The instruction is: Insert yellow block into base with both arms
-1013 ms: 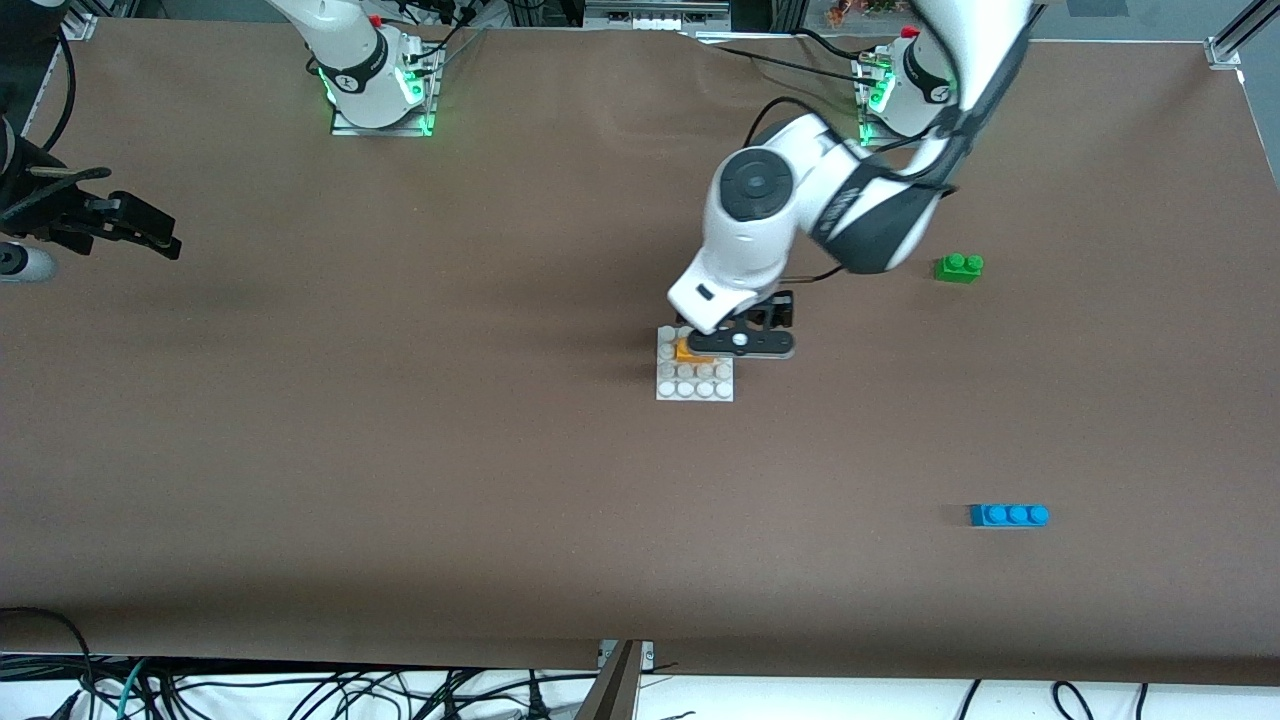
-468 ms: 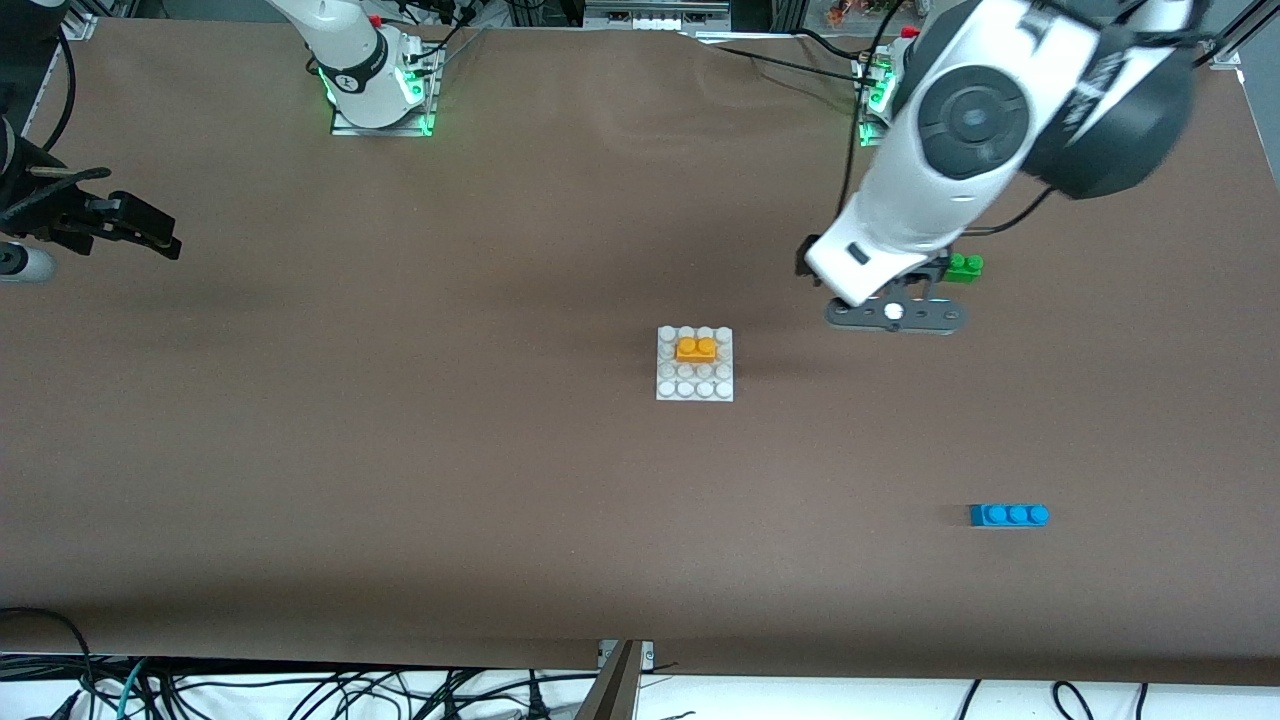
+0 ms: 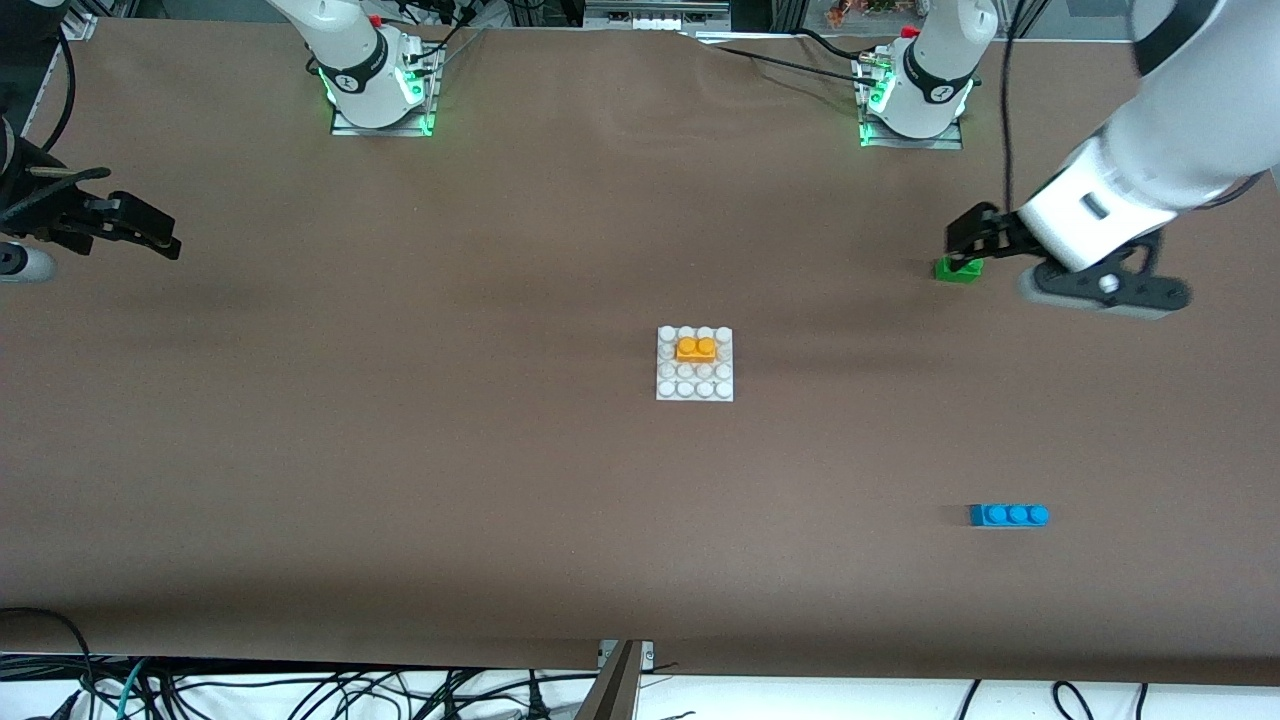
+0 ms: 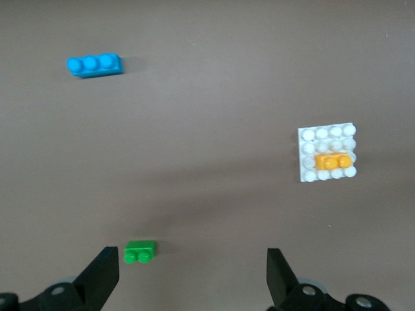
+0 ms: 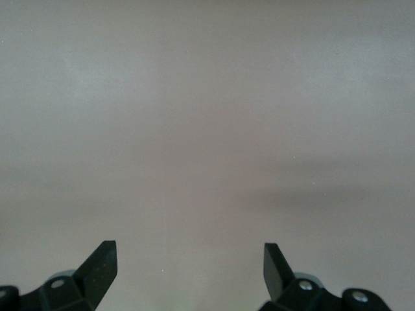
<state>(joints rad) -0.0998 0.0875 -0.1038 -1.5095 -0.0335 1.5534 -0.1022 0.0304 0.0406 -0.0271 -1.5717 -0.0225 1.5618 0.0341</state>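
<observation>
Brown table (image 3: 400, 450) carries base (image 3: 694, 385), green brick (image 3: 955, 272), blue brick (image 3: 1008, 515).

We're in a robotics lab, no question. Two white jointed arms (image 3: 1150, 150) rise from bolted metal base plates (image 3: 383, 120) glowing green along the table's top edge. A plain brown work table (image 3: 400, 450) fills the view, aluminium framing (image 3: 1235, 40) at its corner, and loose black cables (image 3: 300, 690) tangle on the floor along the near edge.
</observation>
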